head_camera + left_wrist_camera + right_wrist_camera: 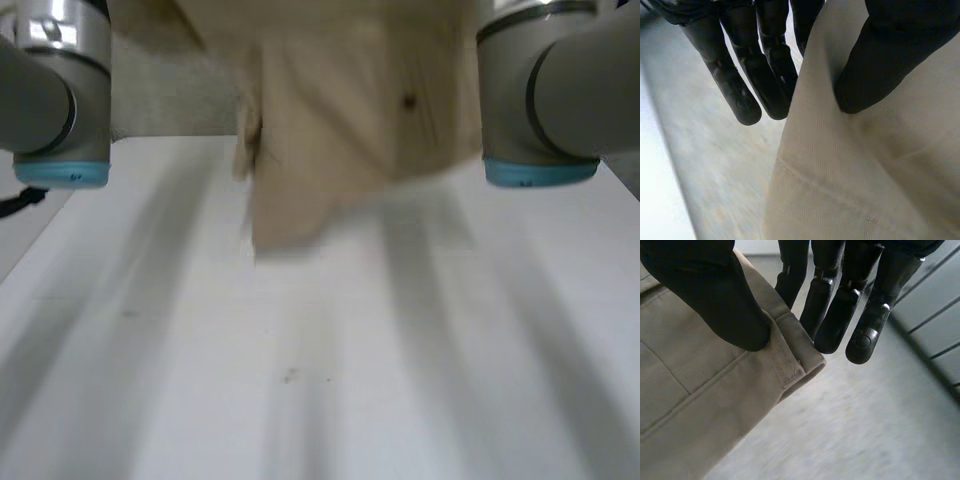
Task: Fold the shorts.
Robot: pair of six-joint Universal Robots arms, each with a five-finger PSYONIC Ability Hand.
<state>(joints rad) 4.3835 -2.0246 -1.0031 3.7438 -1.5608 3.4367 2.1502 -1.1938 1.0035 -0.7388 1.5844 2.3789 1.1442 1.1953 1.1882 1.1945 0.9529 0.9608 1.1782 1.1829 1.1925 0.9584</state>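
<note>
The beige shorts [350, 110] hung in the air between the two arms, gripped along their upper edge and draping straight down toward the white counter [330, 390] (whether the lowest tip touched it could not be told). The left hand [890, 55] pinched plain cloth between its thumb and the fingers [742, 97] behind it. The right hand [715, 290] pinched a corner of a stitched band the same way. The cloth therefore lay below both hands, spread crosswise between them, with the left hand nearer the counter. Laying it flat would likely mean lowering both together.
</note>
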